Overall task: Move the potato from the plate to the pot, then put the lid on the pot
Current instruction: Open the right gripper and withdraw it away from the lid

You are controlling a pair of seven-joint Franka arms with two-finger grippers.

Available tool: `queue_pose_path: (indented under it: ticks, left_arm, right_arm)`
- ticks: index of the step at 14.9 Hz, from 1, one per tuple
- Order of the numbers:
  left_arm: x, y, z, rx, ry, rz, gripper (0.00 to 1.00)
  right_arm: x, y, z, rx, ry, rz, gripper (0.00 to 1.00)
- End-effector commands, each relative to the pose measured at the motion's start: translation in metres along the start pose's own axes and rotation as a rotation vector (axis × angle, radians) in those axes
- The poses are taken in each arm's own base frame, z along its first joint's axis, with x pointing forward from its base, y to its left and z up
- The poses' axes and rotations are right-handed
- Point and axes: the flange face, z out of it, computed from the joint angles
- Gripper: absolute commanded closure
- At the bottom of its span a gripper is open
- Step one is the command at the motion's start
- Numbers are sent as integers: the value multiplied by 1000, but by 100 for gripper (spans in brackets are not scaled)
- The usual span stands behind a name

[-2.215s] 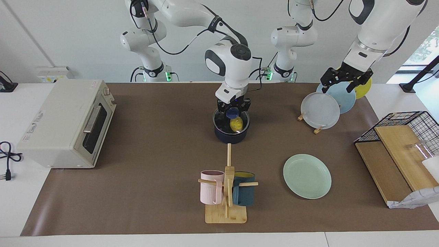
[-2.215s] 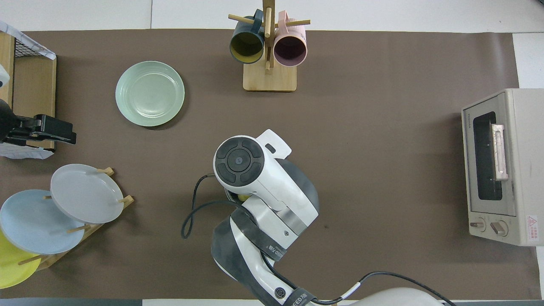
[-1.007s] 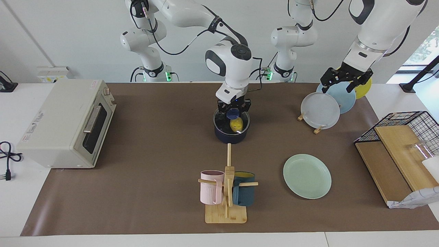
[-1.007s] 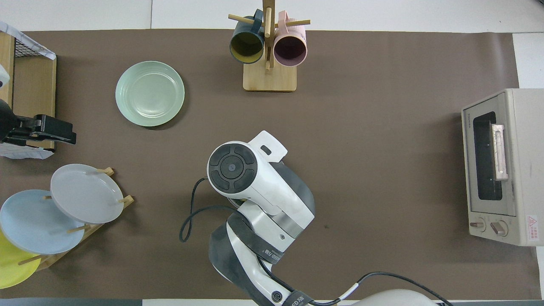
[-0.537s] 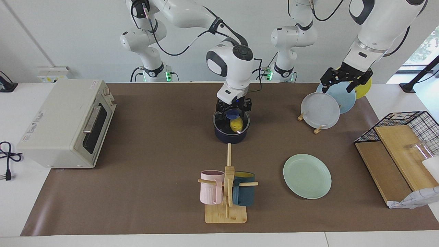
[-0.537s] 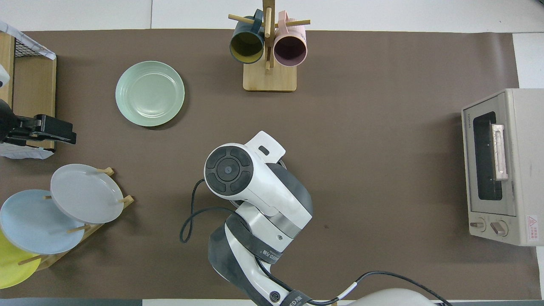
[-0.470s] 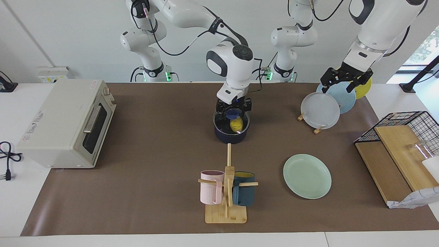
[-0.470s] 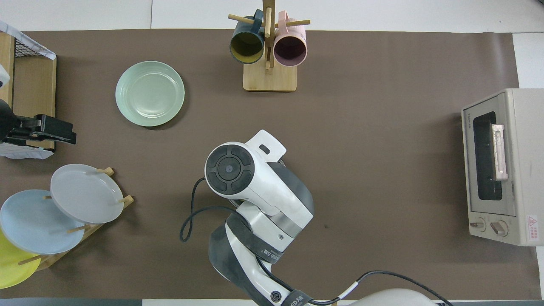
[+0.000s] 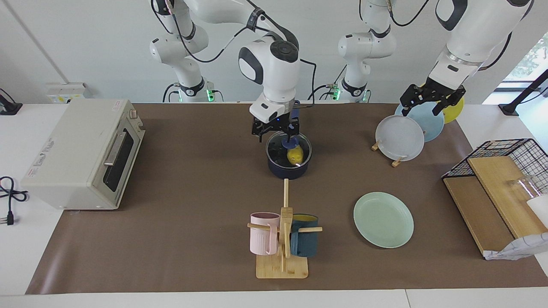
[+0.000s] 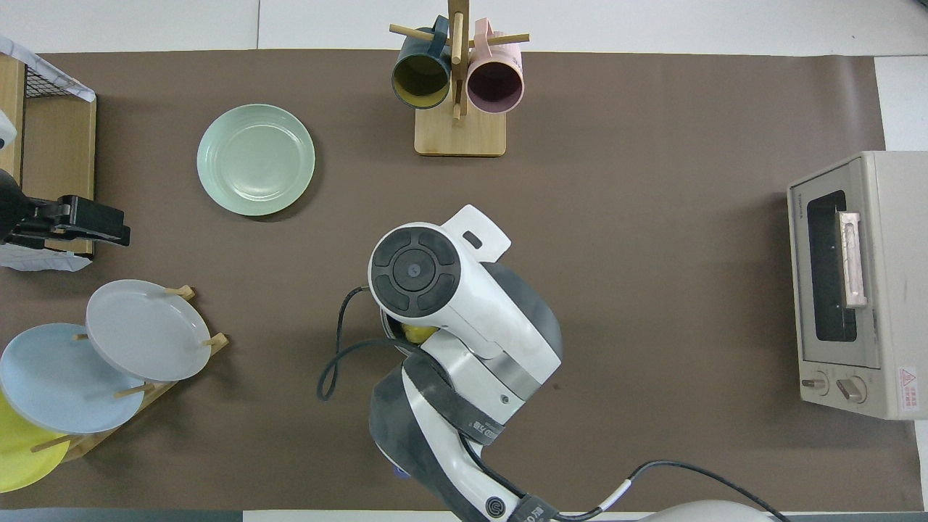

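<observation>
The navy pot stands mid-table with the glass lid lying on it, its blue knob free. The yellow potato shows through the glass inside the pot; a sliver of it shows in the overhead view, where the right arm hides most of the pot. My right gripper is open and empty, just above the pot's rim and clear of the knob. The mint-green plate lies empty farther from the robots, and also shows in the overhead view. My left gripper waits open over the plate rack.
A toaster oven stands at the right arm's end. A wooden mug rack with two mugs stands farther from the robots than the pot. A rack of upright plates and a wire basket stand at the left arm's end.
My right gripper let go of the lid's knob, rose off it and shifted toward the right arm's end. The lid stays on the pot. The left arm has not moved.
</observation>
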Motion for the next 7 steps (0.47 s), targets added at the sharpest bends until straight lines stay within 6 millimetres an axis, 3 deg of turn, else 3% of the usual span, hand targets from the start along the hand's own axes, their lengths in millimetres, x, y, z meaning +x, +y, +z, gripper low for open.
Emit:
queue_pose_path:
  ticks: [1,4,7]
  left_arm:
    - [-6,-3,-1,-5,-8,-7,0]
    - [-6,-3,-1,-5,-8,-7,0]
    - [-6,-3,-1,-5,-8,-7,0]
  right_arm:
    - [12,62,-33,-12,-19,-21,0]
    - [20,137,-65,-27,-48,8,0]
    - [8,197,-104,-30,-45,10,0]
